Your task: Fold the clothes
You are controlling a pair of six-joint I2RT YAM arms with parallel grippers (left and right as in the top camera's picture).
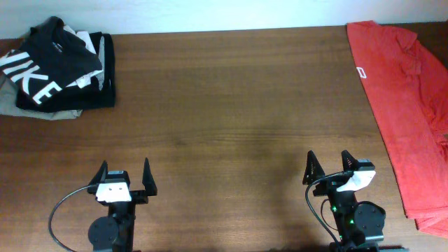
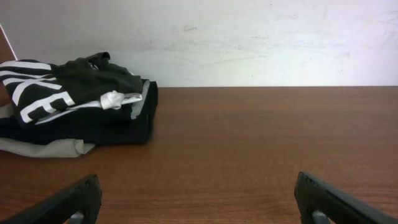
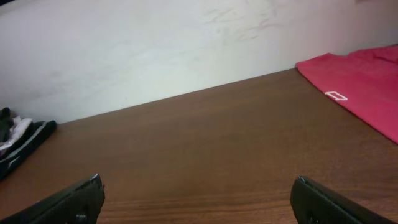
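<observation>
The red-orange T-shirt [image 1: 406, 105] lies spread along the right edge of the table, partly cut off by the frame, with a small white logo near its left side. It also shows in the right wrist view [image 3: 360, 87] at the far right. My left gripper [image 1: 124, 171] is open and empty near the front edge at the left. My right gripper [image 1: 329, 166] is open and empty near the front edge, left of the shirt's lower part. Both sets of jaws are spread wide over bare wood in the left wrist view [image 2: 199, 199] and the right wrist view [image 3: 199, 199].
A stack of folded garments [image 1: 56, 70] sits at the back left corner, topped by a black one with big white letters, over grey and white ones; it also shows in the left wrist view [image 2: 74, 106]. A white wall stands behind the wooden table [image 1: 231, 119].
</observation>
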